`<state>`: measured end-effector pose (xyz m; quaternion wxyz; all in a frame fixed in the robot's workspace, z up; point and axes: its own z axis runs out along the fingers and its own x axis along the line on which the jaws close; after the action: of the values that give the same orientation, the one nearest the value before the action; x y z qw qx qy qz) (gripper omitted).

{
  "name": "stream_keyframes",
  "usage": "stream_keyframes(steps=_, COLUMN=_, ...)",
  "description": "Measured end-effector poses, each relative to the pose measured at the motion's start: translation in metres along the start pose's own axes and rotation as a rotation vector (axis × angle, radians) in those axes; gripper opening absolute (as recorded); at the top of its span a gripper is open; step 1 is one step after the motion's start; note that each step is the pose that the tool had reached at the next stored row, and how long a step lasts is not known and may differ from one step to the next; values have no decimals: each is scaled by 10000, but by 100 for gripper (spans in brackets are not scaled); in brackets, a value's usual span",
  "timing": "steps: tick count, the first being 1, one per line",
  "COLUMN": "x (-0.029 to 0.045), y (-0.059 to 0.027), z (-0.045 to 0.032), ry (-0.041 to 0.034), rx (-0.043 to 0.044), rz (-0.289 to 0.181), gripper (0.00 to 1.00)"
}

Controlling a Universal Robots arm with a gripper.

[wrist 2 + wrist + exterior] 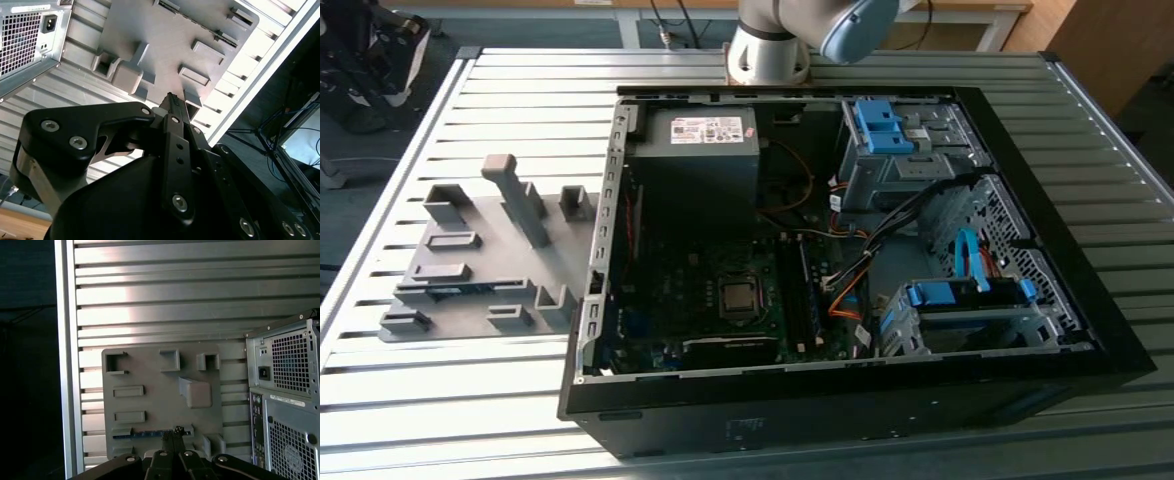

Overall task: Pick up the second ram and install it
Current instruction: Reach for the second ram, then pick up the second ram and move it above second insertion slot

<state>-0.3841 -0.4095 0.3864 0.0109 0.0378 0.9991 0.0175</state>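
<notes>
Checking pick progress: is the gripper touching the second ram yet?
Apart. The exterior view shows the second ram lying in the grey holder with nothing on or near it; the gripper sits high above.

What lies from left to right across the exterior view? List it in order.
Grey holder plate with the second ram lying in it → left wall of the open computer case → processor socket on the board → lower blue drive caddy → bare table slats.
</notes>
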Motion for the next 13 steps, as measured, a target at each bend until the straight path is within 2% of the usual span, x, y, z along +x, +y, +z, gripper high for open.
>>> stream_keyframes(steps=10, x=1, y=0, z=0, ry=0, rx=0, rz=-5, gripper=11)
stream_keyframes(steps=13, x=4, y=-1, z=1, ry=9, rx=-7, rz=-288, gripper=11)
